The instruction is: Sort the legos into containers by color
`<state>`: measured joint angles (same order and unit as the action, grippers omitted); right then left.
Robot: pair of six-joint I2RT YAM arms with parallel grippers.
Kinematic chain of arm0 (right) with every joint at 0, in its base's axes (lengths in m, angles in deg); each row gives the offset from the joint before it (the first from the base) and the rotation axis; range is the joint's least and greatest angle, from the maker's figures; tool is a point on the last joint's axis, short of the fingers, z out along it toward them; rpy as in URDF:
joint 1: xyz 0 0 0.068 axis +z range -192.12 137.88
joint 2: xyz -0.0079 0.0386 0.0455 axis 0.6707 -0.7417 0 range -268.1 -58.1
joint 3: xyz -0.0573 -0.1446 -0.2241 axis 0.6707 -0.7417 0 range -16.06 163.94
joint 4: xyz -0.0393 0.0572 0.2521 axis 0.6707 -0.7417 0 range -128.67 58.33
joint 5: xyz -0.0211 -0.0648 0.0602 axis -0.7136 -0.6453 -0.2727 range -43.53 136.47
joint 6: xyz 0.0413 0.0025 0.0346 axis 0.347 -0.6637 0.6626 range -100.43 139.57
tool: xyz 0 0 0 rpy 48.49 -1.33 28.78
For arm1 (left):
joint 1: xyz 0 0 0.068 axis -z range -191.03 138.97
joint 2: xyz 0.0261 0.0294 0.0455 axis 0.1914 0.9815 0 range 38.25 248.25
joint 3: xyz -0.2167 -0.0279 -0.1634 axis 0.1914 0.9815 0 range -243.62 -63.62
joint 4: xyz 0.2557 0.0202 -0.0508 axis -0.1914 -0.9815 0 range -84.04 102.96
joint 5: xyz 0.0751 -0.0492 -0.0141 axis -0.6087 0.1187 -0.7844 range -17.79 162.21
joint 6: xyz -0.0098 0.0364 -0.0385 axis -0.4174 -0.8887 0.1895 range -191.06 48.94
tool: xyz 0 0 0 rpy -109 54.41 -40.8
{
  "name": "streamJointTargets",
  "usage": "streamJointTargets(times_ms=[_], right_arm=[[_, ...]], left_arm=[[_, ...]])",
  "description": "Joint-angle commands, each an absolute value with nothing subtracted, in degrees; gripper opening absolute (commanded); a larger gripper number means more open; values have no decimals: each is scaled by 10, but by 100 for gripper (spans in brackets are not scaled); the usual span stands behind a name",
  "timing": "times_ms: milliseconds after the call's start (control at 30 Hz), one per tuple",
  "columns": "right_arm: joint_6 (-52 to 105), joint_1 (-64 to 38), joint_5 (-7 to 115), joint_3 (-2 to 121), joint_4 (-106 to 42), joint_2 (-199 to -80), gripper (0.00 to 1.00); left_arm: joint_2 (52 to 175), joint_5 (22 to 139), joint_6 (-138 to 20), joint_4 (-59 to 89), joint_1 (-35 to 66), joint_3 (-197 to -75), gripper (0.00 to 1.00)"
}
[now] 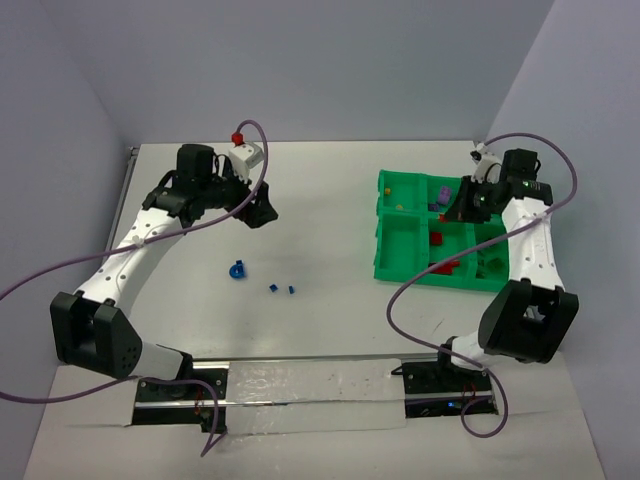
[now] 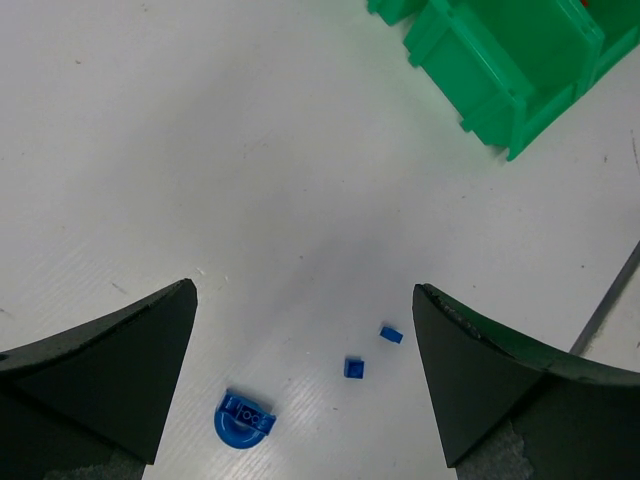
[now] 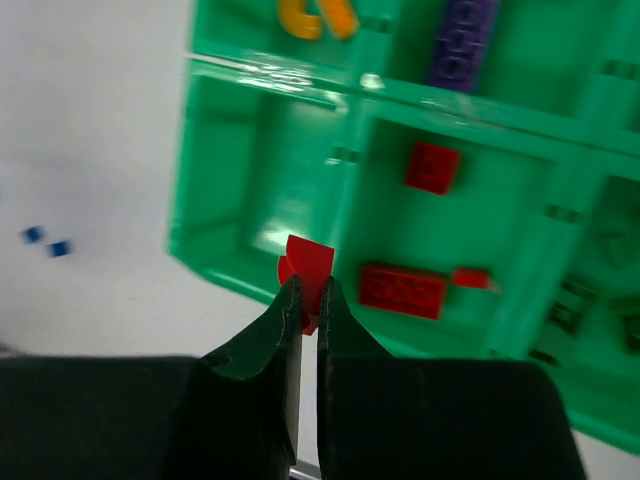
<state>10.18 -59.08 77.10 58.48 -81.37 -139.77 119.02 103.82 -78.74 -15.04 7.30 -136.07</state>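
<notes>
1. Left gripper [image 2: 304, 290]: jaws spread wide apart with nothing between them and nothing held. It hangs above the white table [image 2: 200, 150]
2. On the table below this gripper lie three blue pieces. A round blue lego [image 2: 244, 420] is nearest the left finger, and two small blue legos [image 2: 353, 368] lie close beside each other nearer the right finger. None touches the gripper
3. The green tray [image 2: 500, 80] lies ahead of the left gripper and off to its right, well apart from the blue pieces
4. Right gripper [image 3: 308, 292]: jaws pinched tight on a red lego [image 3: 310, 258], which stands out beyond the fingertips
5. The held red lego is over the middle of the tray, roughly in line with a divider between two compartments. It does not touch the tray
6. Just ahead and to the right of the right gripper's tips, one compartment holds three red legos [image 3: 402, 290]: a long one, a small one beside it, and a square one farther ahead
7. Farther ahead again, an orange lego [image 3: 315, 15] and a purple lego [image 3: 462, 40] lie in neighbouring compartments
8. From the top view the two grippers are well apart: the left over open table, the right over the tray
</notes>
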Motion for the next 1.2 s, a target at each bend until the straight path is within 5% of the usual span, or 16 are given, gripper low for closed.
streamJointTargets(times_ms=[0, 533, 800, 1000, 1167], right_arm=[[53, -586, 622, 577, -819, -1398, 3], [68, -586, 611, 632, -832, -1497, 51], [67, -582, 688, 657, -851, -1482, 55], [65, -552, 725, 652, -851, -1455, 80], [78, -518, 724, 634, -835, -1436, 89]], left_arm=[[1183, 1004, -771, -125, 73, -1359, 99], [1182, 931, -785, -139, 74, -1338, 99], [1181, 920, -822, -152, 71, -1299, 99], [1182, 891, -845, -166, 54, -1246, 99], [1170, 845, -822, -170, 50, -1201, 99]])
